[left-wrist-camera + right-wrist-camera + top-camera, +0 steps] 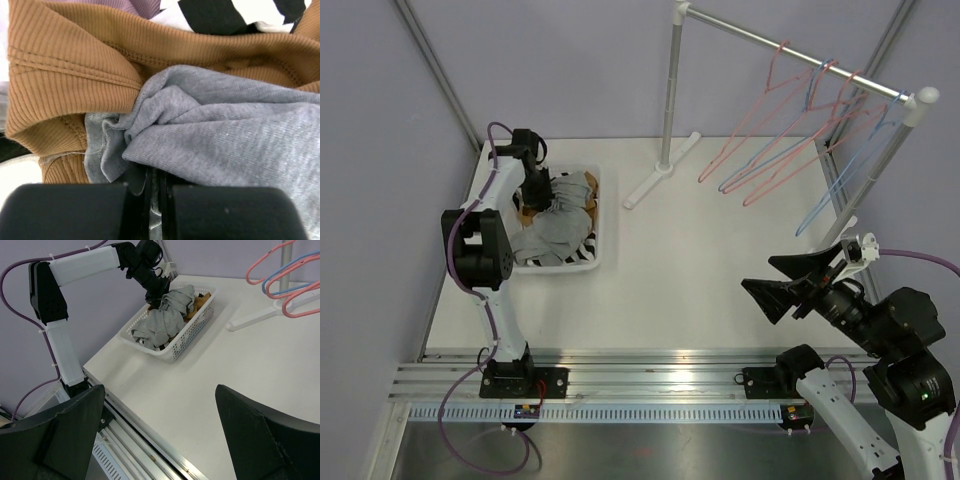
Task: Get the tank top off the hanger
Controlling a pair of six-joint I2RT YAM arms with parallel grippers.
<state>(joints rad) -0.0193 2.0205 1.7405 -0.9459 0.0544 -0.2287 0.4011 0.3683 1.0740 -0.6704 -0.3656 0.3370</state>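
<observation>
Left gripper point(156, 200) at frame bottom is clenched on the grey tank top point(225, 130), which lies in the basket point(608, 235) upper left; hangers point(800, 140) upper right look bare, so removal seems done; right gripper point(757, 273) gapes empty

The top external camera looked steeply down from above and behind the arm bases, far enough off to take in the whole table point(700, 270), from the basket point(608, 235) at the left to the clothes rail point(740, 30) at the far right. The left wrist camera sat hard against grey cloth point(225, 130) and brown ribbed cloth point(75, 65), with the left gripper point(156, 205) along its bottom edge. The right wrist camera looked from low at the near right, past the right gripper point(160, 390), leftward across the table, sharing the basket and the left arm point(480, 250) with the top view.
</observation>
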